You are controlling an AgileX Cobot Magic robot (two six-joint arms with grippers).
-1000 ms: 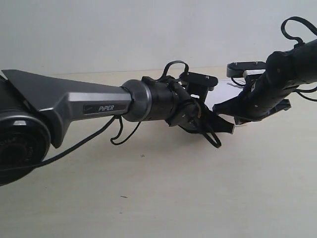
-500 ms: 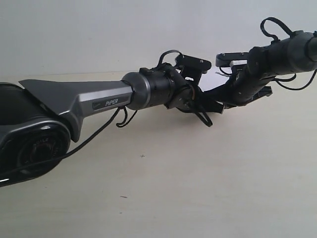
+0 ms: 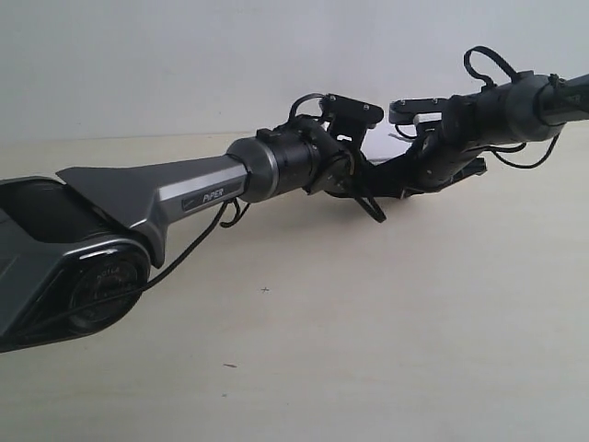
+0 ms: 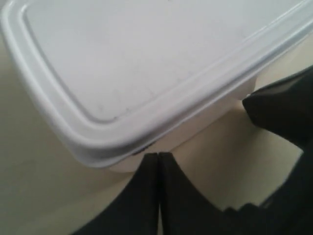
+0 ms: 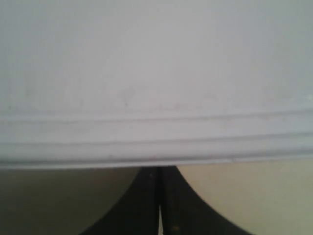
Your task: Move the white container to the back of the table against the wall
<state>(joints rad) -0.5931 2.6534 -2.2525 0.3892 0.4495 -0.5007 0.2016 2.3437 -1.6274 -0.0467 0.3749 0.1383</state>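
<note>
The white container (image 4: 146, 58) fills most of the left wrist view, its rimmed lid on and one rounded corner facing me. My left gripper (image 4: 159, 155) is shut, and its joined tips touch the box wall just under the lid rim. In the right wrist view the white container (image 5: 156, 73) shows one long lid edge. My right gripper (image 5: 159, 169) is shut too, with its tips under that edge against the side. In the exterior view both arms hide most of the container; they meet near the wall (image 3: 184, 64) at the back of the table (image 3: 368, 322).
The arm at the exterior view's left (image 3: 184, 198) reaches across the table's middle. The arm at the exterior view's right (image 3: 502, 110) comes in from the right edge. A dark part of the other gripper (image 4: 281, 112) lies beside the box.
Both arms have moved back toward the wall, pushing the container with them. A sliver of white box showed between the arms a second ago and still shows.
</note>
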